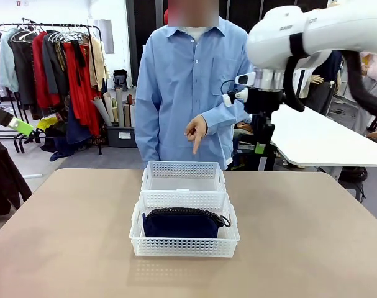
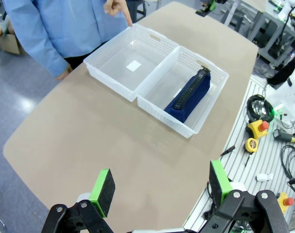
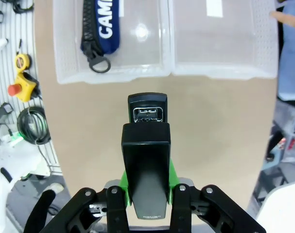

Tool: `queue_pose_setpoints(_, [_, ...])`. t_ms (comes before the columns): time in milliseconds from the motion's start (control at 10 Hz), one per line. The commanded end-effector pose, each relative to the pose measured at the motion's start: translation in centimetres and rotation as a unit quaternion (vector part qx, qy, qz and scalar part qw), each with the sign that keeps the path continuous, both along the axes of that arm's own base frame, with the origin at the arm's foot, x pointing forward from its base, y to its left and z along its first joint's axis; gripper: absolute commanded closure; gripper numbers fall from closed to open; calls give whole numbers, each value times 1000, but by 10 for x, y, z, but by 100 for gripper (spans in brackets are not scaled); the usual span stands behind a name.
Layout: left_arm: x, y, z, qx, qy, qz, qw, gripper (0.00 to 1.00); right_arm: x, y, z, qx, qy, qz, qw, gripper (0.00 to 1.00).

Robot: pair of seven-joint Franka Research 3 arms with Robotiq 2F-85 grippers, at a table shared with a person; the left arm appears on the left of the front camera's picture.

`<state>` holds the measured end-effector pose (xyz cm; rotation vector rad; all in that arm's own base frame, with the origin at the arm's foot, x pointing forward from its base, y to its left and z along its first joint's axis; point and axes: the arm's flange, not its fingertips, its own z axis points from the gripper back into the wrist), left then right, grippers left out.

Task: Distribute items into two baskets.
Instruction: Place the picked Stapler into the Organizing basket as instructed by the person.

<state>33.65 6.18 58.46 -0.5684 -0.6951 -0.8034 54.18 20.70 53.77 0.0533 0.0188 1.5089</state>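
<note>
Two white perforated baskets stand end to end in the middle of the table. The near basket (image 1: pixel 185 247) (image 2: pixel 172 77) (image 3: pixel 142 48) holds the dark navy pouch (image 1: pixel 181 223) (image 2: pixel 190 94) (image 3: pixel 106 22) with white lettering. The far basket (image 1: pixel 184 171) (image 2: pixel 113 60) (image 3: pixel 220 43) holds no item. My right gripper (image 1: pixel 263 133) (image 3: pixel 147 179) hangs high above the table's far right part, shut on the black stapler (image 3: pixel 146 155), which points toward the baskets. My left gripper (image 2: pixel 161 182) is open with nothing between its pads, high over the table's left side.
The person in a blue shirt stands at the far edge, one hand (image 1: pixel 196 130) pointing a finger (image 2: pixel 119 7) down at the far basket. Bare tan tabletop (image 1: pixel 70 236) lies on both sides of the baskets. Cables and a yellow button box (image 2: pixel 258 128) lie beside the table.
</note>
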Motion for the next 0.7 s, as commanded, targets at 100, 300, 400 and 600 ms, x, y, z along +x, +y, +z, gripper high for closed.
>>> queue_pose_setpoints(100, [1,0,0,-5,-4,-2,1000,0,22,34,1,-29,-15,4,999,100])
queue_pose_setpoints(300, [1,0,0,-5,-4,-2,1000,0,29,56,-10,-41,-23,16,999,100])
queue_pose_setpoints(400, [1,0,0,-5,-4,-2,1000,0,34,69,-16,-33,-21,23,999,100])
queue_pose_setpoints(600, [1,0,0,-5,-4,-2,1000,0,43,94,-28,-26,-21,23,999,100])
